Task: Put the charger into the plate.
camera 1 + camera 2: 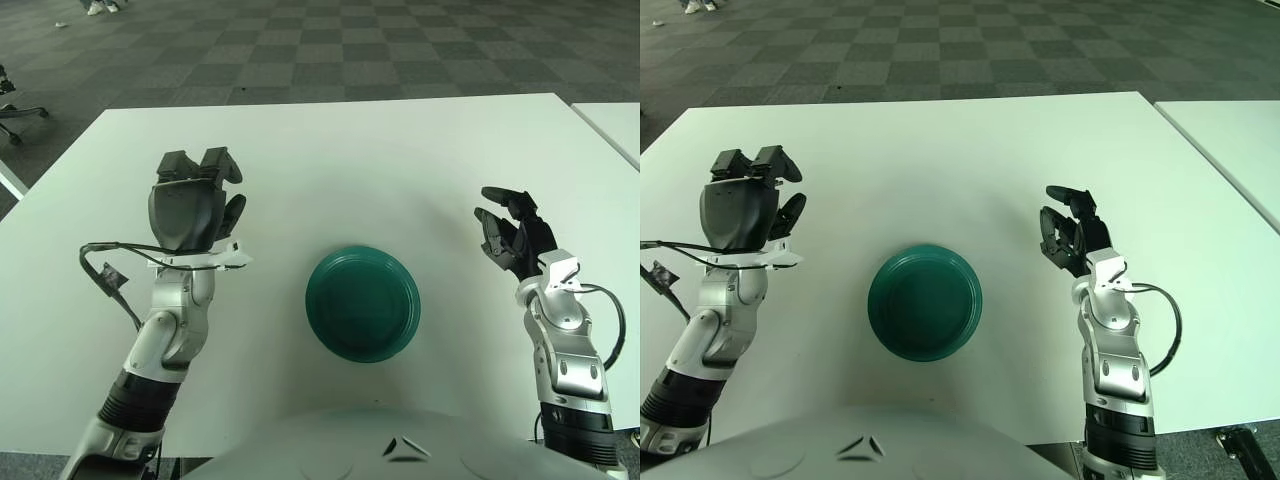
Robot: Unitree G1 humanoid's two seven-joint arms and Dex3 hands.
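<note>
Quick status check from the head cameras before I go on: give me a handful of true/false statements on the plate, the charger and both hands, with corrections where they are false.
1. The green plate sits on the white table between the two hands. True.
2. A charger lies in the plate. False: the plate is empty, and no charger shows in either view.
3. The left hand is raised to the left of the plate. True.
4. The right hand grips the plate's rim. False: it is apart from the plate, to its right, fingers spread and holding nothing.
5. The plate is upside down. False: it stands right way up.
</note>
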